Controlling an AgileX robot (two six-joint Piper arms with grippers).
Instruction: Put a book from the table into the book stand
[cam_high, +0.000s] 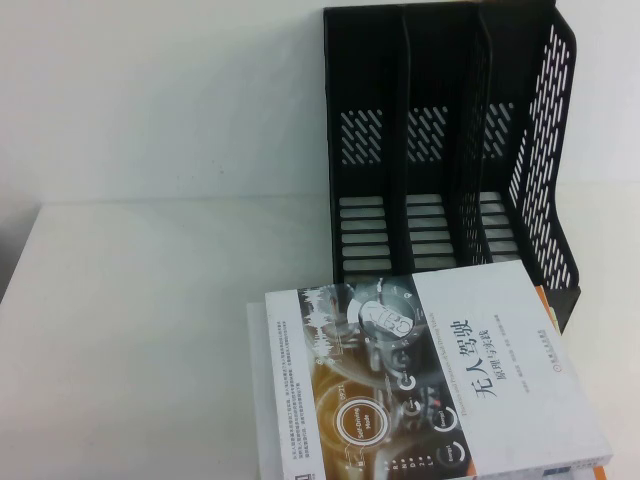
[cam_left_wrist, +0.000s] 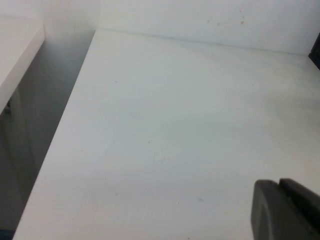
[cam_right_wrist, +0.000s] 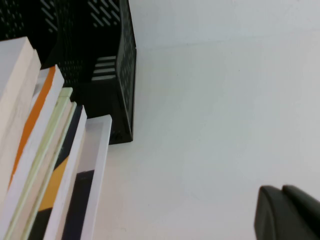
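Note:
The book (cam_high: 430, 375), half white with a black Chinese title and half dark brown-orange dashboard picture, lies flat on top of a stack at the front of the white table (cam_high: 150, 330). The black three-compartment book stand (cam_high: 440, 150) stands upright behind it, all compartments empty. Neither arm shows in the high view. My left gripper (cam_left_wrist: 280, 186) is shut and empty over bare table. My right gripper (cam_right_wrist: 281, 191) is shut and empty, to the side of the stack's edges (cam_right_wrist: 45, 150) and the stand's corner (cam_right_wrist: 122, 75).
Under the top book lie other books, with a white one (cam_high: 262, 400) sticking out at the left and an orange edge (cam_high: 545, 310) at the right. The table's left edge (cam_left_wrist: 55, 145) drops off beside a white wall.

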